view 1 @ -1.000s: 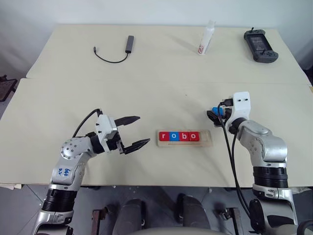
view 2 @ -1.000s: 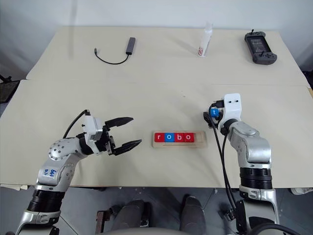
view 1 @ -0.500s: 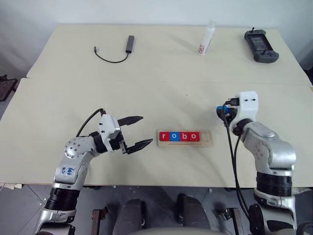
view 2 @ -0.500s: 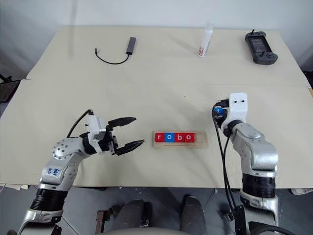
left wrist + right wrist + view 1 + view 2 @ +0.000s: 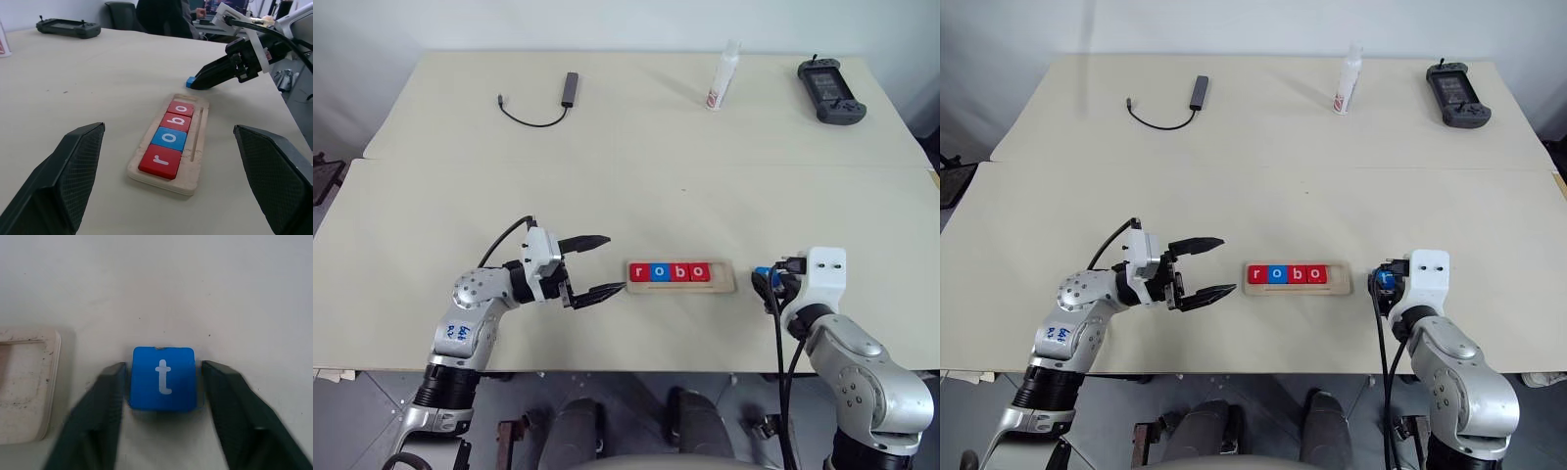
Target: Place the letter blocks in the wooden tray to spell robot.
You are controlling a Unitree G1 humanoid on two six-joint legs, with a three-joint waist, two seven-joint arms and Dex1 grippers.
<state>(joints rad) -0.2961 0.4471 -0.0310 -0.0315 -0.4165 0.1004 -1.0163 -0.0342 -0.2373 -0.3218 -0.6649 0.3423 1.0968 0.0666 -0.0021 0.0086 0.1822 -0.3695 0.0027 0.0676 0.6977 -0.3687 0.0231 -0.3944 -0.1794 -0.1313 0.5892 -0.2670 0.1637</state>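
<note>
Pulled back toward the desk's near edge since a second ago, the right gripper [image 5: 1383, 283] now sits just off the right end of the wooden tray [image 5: 681, 286], no longer up beside the far corner of it. Its fingers [image 5: 105, 396] stand on either side of the blue t block [image 5: 162, 378], at its side faces; the block looks loose between them, resting low on the desk [image 5: 636, 166] just beside the tray's empty end slot.

Across from it, the left gripper [image 5: 597, 266] hovers off the tray's left end, its fingers spread wide and holding nothing.

In the tray, four blocks read r, o, b, o [image 5: 671, 272], packed from the left, so the last letter seems to be the step in hand. Next, I'd guess, the t will be let go on the desk, just beside that open slot.

Farther off lie a cable adapter [image 5: 570, 88], a small bottle [image 5: 722, 74] and a handheld controller [image 5: 829, 88].
</note>
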